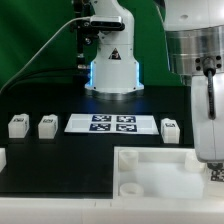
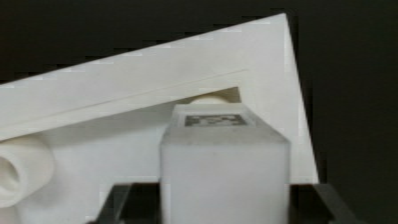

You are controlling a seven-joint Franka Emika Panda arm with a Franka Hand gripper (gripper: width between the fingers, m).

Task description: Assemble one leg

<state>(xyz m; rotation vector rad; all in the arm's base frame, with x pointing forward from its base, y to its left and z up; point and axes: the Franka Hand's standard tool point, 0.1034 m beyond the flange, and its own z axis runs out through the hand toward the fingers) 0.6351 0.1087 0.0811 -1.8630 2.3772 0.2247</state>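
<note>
In the wrist view my gripper (image 2: 226, 205) is shut on a white leg (image 2: 226, 165). A dark finger (image 2: 139, 205) shows on each side of it, and its black-and-white tag (image 2: 217, 120) is at the far end. That end is close to a round corner socket (image 2: 214, 97) of the large white tray-like part (image 2: 160, 70). I cannot tell if they touch. In the exterior view the gripper (image 1: 208, 150) hangs over the tray part (image 1: 160, 180) at the right. Three loose legs lie on the table (image 1: 17, 125) (image 1: 46, 126) (image 1: 170, 130).
The marker board (image 1: 112, 123) lies flat in the middle of the black table. The robot base (image 1: 112, 70) stands behind it, lit blue, with cables at the back left. A small white piece (image 1: 2, 157) shows at the exterior view's left edge.
</note>
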